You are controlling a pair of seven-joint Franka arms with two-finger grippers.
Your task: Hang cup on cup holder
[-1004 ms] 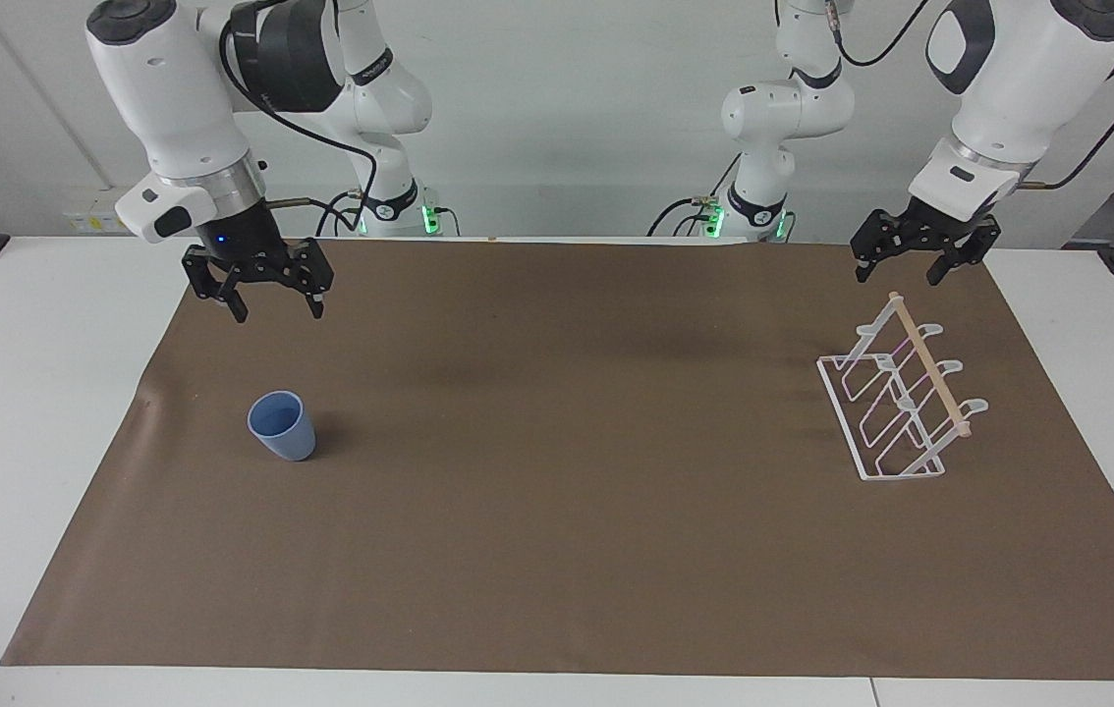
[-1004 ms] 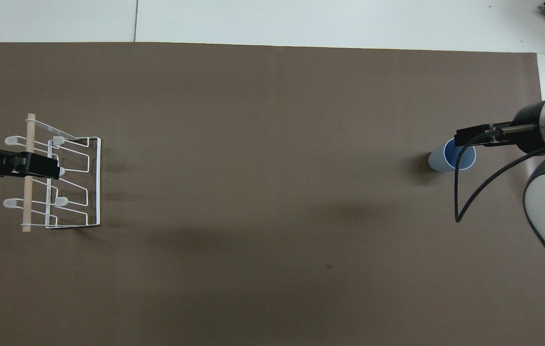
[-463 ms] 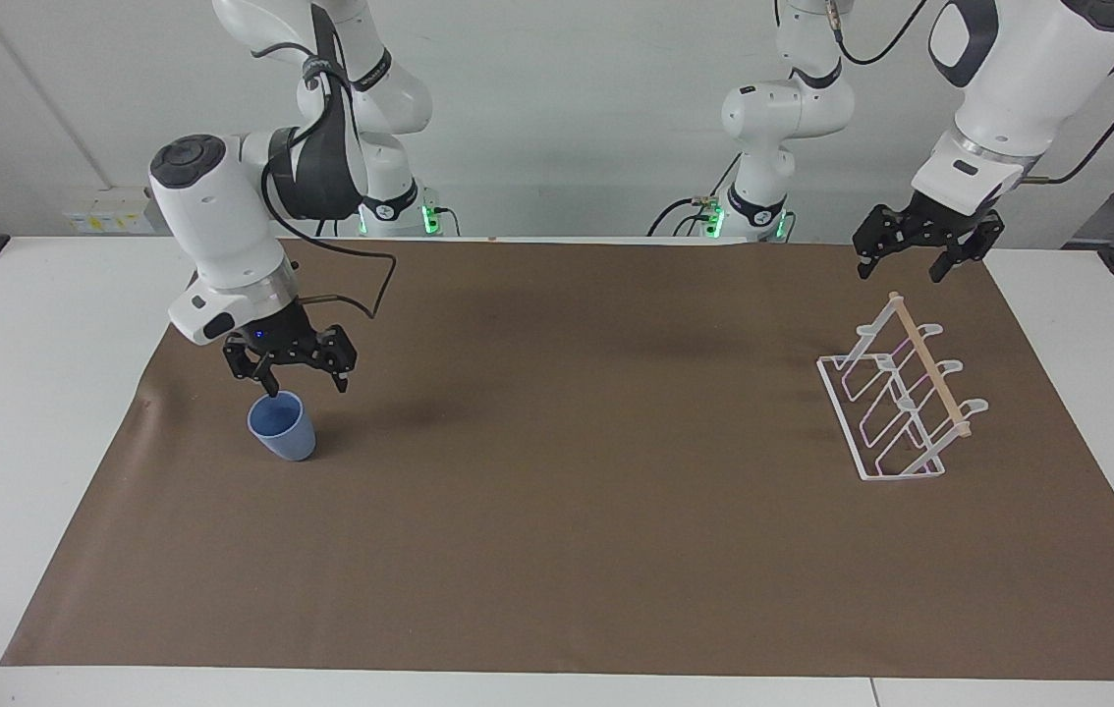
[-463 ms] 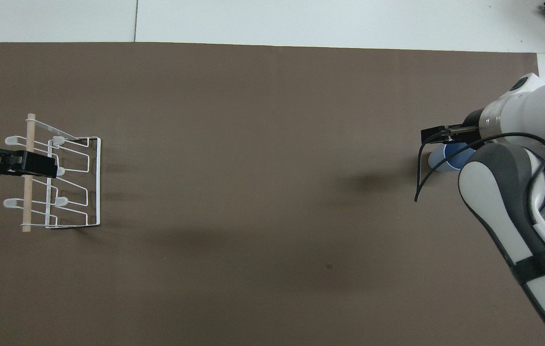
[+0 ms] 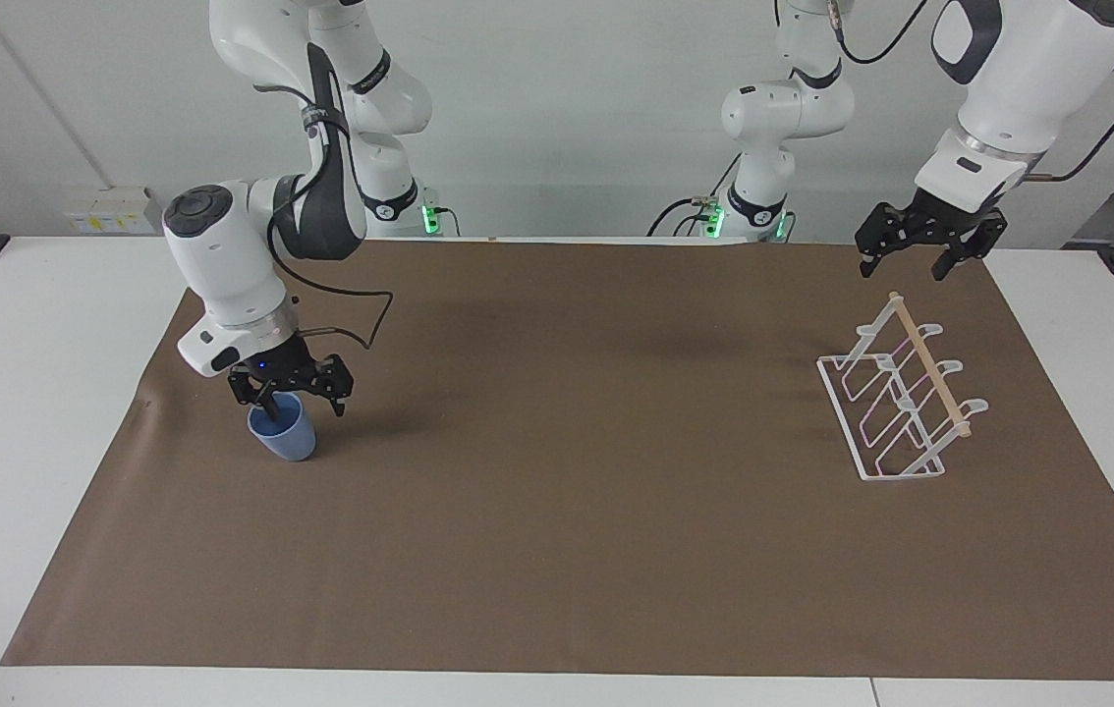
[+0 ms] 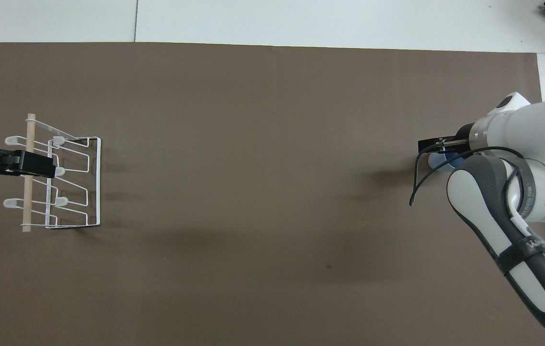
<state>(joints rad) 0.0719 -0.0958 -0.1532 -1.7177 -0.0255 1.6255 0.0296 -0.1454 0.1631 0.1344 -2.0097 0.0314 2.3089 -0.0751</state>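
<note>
A brown mat (image 5: 557, 550) covers the white table. At the right arm's end stands the cup (image 5: 284, 437); the right gripper (image 5: 290, 397), fingers spread, is still above it, coming down to its rim, gripping nothing. Closing there should pinch the wall gently. The left gripper (image 5: 920, 253), open, empty, waits over the holder (image 5: 896, 403).

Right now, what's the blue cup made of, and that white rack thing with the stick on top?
The cup looks like plastic: plain light blue, matte, no shine or print. The cup holder looks like thin metal wire coated white, bent into loops, though it could be plastic. Its top rod looks like pale, unpainted wood.
</note>
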